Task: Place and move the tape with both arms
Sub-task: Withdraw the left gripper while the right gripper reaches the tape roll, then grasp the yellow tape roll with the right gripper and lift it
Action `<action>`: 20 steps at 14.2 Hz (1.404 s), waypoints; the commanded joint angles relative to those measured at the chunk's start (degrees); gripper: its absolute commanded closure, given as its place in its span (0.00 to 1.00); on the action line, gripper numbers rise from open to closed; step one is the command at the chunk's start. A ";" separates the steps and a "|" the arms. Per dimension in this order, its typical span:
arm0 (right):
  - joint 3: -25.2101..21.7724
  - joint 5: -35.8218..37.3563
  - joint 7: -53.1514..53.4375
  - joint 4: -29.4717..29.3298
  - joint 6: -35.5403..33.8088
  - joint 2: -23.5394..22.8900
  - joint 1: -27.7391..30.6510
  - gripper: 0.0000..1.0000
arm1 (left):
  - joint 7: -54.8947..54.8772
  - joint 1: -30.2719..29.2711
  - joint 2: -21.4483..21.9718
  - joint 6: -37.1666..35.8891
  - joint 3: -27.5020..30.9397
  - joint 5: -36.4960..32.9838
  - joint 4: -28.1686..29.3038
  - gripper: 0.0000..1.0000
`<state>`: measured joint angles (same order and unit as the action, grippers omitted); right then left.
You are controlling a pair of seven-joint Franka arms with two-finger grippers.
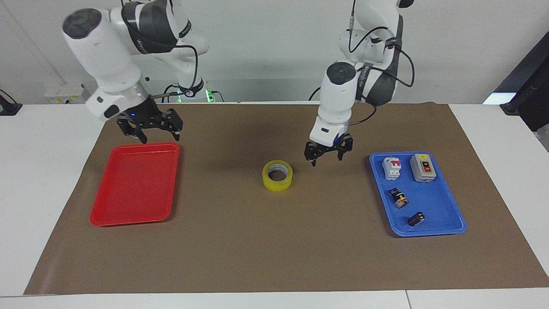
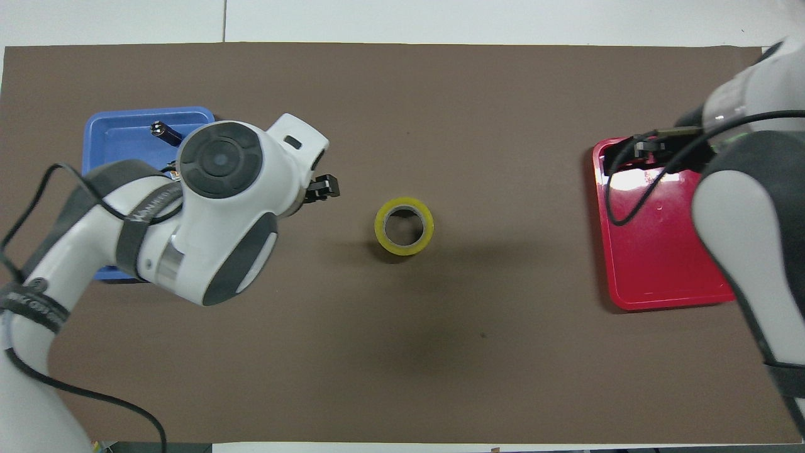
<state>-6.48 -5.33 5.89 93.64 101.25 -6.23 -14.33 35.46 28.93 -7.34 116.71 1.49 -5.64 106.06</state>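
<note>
The yellow tape roll (image 1: 277,175) lies flat on the brown mat at the middle of the table, with nothing touching it; it also shows in the overhead view (image 2: 404,226). My left gripper (image 1: 327,159) is open and empty, raised over the mat between the tape and the blue tray (image 1: 433,206). In the overhead view its wrist hides it except one fingertip (image 2: 327,187). My right gripper (image 1: 159,136) is open and empty, in the air over the edge of the red tray (image 1: 133,189).
The blue tray (image 2: 119,123) at the left arm's end holds a grey switch box (image 1: 423,167), a white and red breaker (image 1: 391,168) and two small dark parts. The red tray (image 2: 654,251) at the right arm's end holds nothing.
</note>
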 commanded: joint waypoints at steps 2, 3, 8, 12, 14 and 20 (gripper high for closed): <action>-0.12 -0.55 11.13 2.49 12.27 -6.86 -9.63 0.00 | -13.98 -10.18 4.61 -4.29 -0.52 1.49 1.08 0.00; -0.12 -0.55 12.47 4.60 14.92 -6.86 -10.96 0.00 | -17.49 -13.17 5.75 -4.91 -0.52 4.12 0.91 0.00; -0.20 -0.55 18.53 6.55 21.87 -12.56 -18.79 0.00 | -32.72 -24.43 8.22 -17.10 0.01 8.27 -6.01 0.00; -0.20 -0.55 22.68 7.69 26.98 -16.71 -21.87 0.00 | -34.93 -28.12 5.51 -24.58 0.01 7.75 -14.89 0.00; -0.12 -0.47 22.50 9.62 27.42 -16.27 -22.14 0.00 | -35.37 -28.49 4.36 -27.40 0.01 8.10 -17.81 0.00; -0.12 -0.47 22.15 12.79 29.18 -15.57 -23.28 0.17 | -35.55 -28.14 5.58 -26.27 -0.08 8.19 -14.65 0.00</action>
<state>-6.35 -5.37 28.07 103.51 128.60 -23.65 -37.33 0.97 1.23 -1.92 91.37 1.67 1.53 91.52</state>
